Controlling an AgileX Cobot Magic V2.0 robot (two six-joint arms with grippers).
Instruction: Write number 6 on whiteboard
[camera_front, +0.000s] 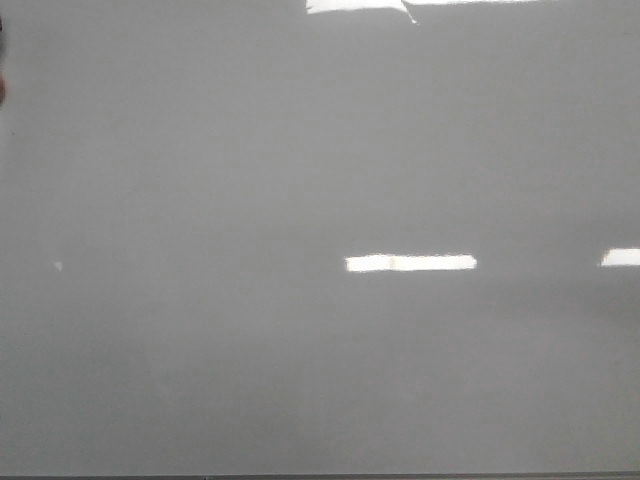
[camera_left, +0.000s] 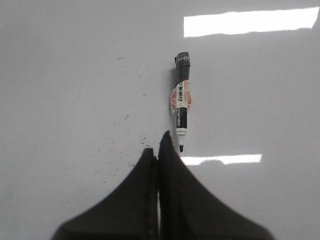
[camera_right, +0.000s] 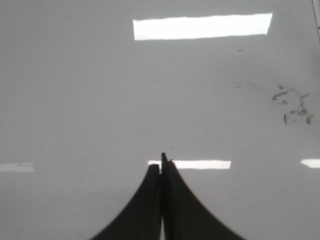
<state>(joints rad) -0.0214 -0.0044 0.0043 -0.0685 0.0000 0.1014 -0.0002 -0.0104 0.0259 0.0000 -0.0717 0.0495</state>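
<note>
The whiteboard (camera_front: 250, 200) is a glossy pale grey board that fills the front view; no drawn 6 shows on it in any view. In the left wrist view a marker (camera_left: 181, 102) rests on a small reddish round thing on the whiteboard (camera_left: 65, 90), black cap end away, bare tip toward my fingers. My left gripper (camera_left: 158, 150) is shut and empty, its tips well above the board, short of the marker. My right gripper (camera_right: 161, 164) is shut and empty above the bare whiteboard (camera_right: 75, 100). Neither gripper shows in the front view.
Bright rectangular light reflections (camera_front: 410, 263) lie on the board. Faint dark smudges (camera_right: 292, 106) mark the board in the right wrist view, and small specks (camera_left: 125, 125) in the left wrist view. The board's near edge (camera_front: 320, 477) runs along the bottom of the front view.
</note>
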